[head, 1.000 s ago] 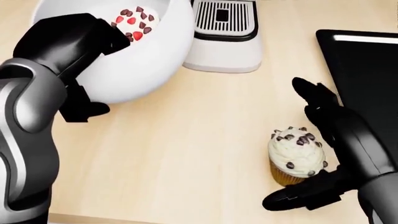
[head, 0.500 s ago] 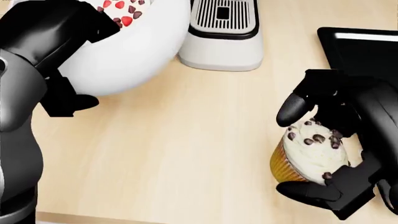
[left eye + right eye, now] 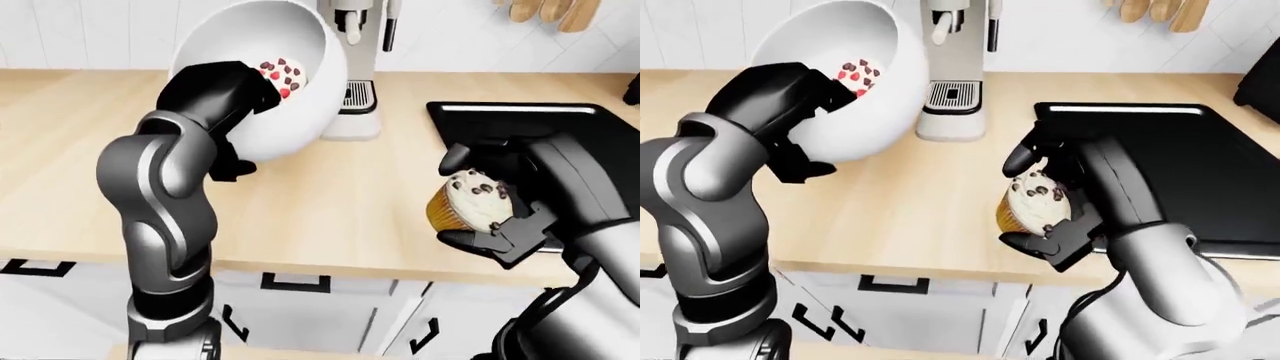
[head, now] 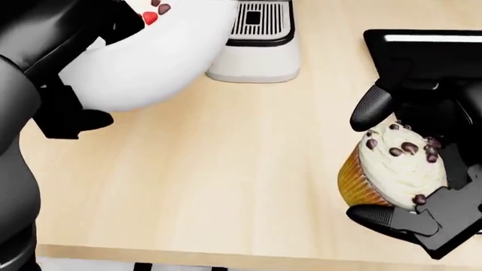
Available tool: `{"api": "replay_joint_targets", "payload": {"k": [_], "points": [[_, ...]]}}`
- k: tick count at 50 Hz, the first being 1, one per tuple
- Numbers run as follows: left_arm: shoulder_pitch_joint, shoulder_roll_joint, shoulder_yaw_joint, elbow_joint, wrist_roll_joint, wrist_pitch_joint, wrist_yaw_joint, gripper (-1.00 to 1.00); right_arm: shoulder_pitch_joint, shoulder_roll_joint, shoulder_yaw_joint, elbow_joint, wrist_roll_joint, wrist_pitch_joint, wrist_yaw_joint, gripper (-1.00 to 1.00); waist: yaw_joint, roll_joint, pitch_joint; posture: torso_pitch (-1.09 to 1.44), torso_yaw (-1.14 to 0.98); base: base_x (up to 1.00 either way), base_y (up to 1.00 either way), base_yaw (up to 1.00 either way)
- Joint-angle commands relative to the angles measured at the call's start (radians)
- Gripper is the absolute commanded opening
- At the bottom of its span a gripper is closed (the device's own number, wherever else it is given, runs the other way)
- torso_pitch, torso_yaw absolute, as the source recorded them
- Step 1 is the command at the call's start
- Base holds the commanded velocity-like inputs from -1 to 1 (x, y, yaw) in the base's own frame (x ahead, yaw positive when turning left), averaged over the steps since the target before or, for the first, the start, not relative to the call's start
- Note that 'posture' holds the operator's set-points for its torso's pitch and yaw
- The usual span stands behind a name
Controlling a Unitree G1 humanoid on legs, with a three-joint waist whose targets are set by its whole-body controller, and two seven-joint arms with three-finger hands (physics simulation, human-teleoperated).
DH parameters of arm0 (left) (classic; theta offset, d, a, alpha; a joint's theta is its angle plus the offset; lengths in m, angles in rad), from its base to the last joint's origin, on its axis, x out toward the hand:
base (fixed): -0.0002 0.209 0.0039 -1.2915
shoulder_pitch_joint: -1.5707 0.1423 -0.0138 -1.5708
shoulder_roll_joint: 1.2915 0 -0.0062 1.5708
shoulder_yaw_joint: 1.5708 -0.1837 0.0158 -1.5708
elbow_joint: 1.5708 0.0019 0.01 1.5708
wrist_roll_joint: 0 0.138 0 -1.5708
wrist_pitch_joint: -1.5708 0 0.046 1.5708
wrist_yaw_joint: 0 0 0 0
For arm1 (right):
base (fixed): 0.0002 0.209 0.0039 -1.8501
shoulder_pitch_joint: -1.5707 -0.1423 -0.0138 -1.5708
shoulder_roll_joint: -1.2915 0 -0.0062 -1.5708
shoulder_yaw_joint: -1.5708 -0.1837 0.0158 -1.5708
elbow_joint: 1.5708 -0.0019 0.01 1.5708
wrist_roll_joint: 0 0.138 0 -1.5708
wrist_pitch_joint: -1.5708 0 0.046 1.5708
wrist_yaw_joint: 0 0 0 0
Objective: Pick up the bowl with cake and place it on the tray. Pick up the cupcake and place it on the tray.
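Bowl (image 3: 275, 101) with cake (image 3: 281, 75) is lifted off the counter (image 3: 330, 217) in the left-eye view, tilted so you see inside, and your left hand (image 3: 225, 94) is clamped on its rim. The cupcake (image 3: 470, 201) is also in the air, near the tray (image 3: 590, 120), with your right hand (image 3: 505, 202) closed around it, one finger over the frosting and others under the paper cup. A coffee machine (image 3: 355, 75) stands just beside the bowl.

In the head view, the cupcake (image 4: 391, 166) is at the right edge, over the wood beside the tray's (image 4: 429, 51) corner; the bowl (image 4: 158, 51) fills the top left.

In the right-eye view, the bowl (image 3: 855, 82) is well apart from the tray (image 3: 1180, 150), and the cupcake (image 3: 1035, 199) hangs over the counter.
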Motion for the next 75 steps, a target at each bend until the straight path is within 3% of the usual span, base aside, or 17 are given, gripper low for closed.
{"api": "replay_joint_targets", "payload": {"k": [1,6,10,13,20,33,37,38,43,48,57,63,65,68,71,73,75], "points": [[-0.037,0.013,0.023,-0.05,0.01,0.002,0.027,-1.0,-0.024,0.002,-0.003,-0.018,-0.01,-0.028,-0.002,-1.0,0.005,-0.021,-0.024,0.0,0.0,-0.72,0.0,0.0],[-0.043,0.02,0.028,-0.065,0.01,0.006,0.008,-1.0,-0.029,0.019,0.004,-0.015,-0.041,-0.04,0.02,-1.0,0.017,-0.037,-0.026,0.0,0.0,-0.76,0.0,0.0],[-0.043,0.022,0.029,-0.07,0.009,0.007,0.005,-1.0,-0.036,0.029,-0.002,-0.008,-0.051,-0.048,0.026,-1.0,0.021,-0.008,-0.027,0.0,0.0,-0.6,0.0,0.0],[-0.043,0.022,0.028,-0.065,0.008,0.007,0.008,-1.0,-0.037,0.037,0.002,-0.011,-0.061,-0.05,0.034,-1.0,-0.006,0.06,0.031,0.0,0.0,0.0,0.0,0.0],[-0.04,0.017,0.023,-0.063,0.011,0.003,0.012,-1.0,-0.029,0.05,-0.003,-0.011,-0.046,-0.058,0.024,-1.0,-0.001,0.017,-0.012,0.0,0.0,0.0,-0.01,0.0],[-0.038,0.005,0.016,-0.055,0.017,-0.008,0.019,-1.0,-0.016,0.049,-0.005,-0.017,0.005,-0.054,-0.015,-1.0,0.077,-0.015,-0.004,0.0,0.0,0.0,-0.7,0.0],[-0.038,0.004,0.016,-0.05,0.017,-0.012,0.022,-1.0,-0.017,0.042,-0.005,-0.018,0.017,-0.044,-0.025,-1.0,0.069,-0.107,-0.026,0.0,0.0,0.0,-0.66,0.0],[-0.036,0.003,0.016,-0.05,0.017,-0.012,0.023,-1.0,-0.016,0.04,-0.006,-0.018,0.02,-0.042,-0.027,-1.0,0.062,-0.066,-0.002,0.0,0.0,0.0,-0.67,0.0],[-0.035,0.003,0.017,-0.056,0.018,-0.011,0.02,-1.0,-0.01,0.034,-0.005,-0.024,0.035,-0.041,-0.04,-1.0,0.055,-0.037,-0.001,0.0,0.0,0.04,-0.67,0.0],[-0.041,0.006,0.019,-0.062,0.017,-0.01,0.012,-1.0,-0.015,0.024,-0.001,-0.025,0.048,-0.031,-0.051,-1.0,0.053,0.008,0.053,0.0,0.0,0.23,-0.47,0.0],[-0.063,0.013,0.02,-0.069,0.02,-0.007,-0.008,-1.0,-0.038,0.01,-0.006,-0.03,0.047,-0.006,-0.039,-1.0,0.019,-0.054,0.047,0.0,0.0,0.0,0.0,0.0],[-0.06,0.009,0.018,-0.069,0.023,-0.011,-0.006,-1.0,-0.035,0.008,-0.001,-0.03,0.051,0.001,-0.043,-1.0,0.016,-0.004,0.004,0.0,0.0,0.0,-0.07,0.0],[-0.061,0.009,0.018,-0.068,0.024,-0.012,-0.006,-1.0,-0.027,0.01,-0.002,-0.031,0.059,-0.003,-0.05,-1.0,0.016,-0.033,0.007,0.0,0.0,0.0,-0.46,0.0],[-0.06,0.009,0.019,-0.064,0.022,-0.014,-0.001,-1.0,-0.024,0.01,0.001,-0.032,0.064,-0.001,-0.054,-1.0,0.019,0.033,0.0,0.0,0.0,0.0,-0.58,0.0],[-0.059,0.01,0.021,-0.064,0.021,-0.014,-0.001,-1.0,-0.022,0.009,0.004,-0.034,0.065,0.0,-0.056,-1.0,0.027,-0.028,0.017,0.0,0.0,0.0,-0.58,0.0],[-0.059,0.011,0.021,-0.066,0.021,-0.014,-0.002,-1.0,-0.022,0.009,0.004,-0.03,0.069,-0.002,-0.059,-1.0,0.025,-0.101,-0.02,0.0,0.0,0.0,-0.57,0.0],[-0.062,0.013,0.022,-0.065,0.021,-0.013,-0.003,-1.0,-0.02,0.012,0.003,-0.028,0.077,-0.007,-0.066,-1.0,0.013,-0.06,0.011,0.0,0.0,0.0,-0.58,0.0]]}}
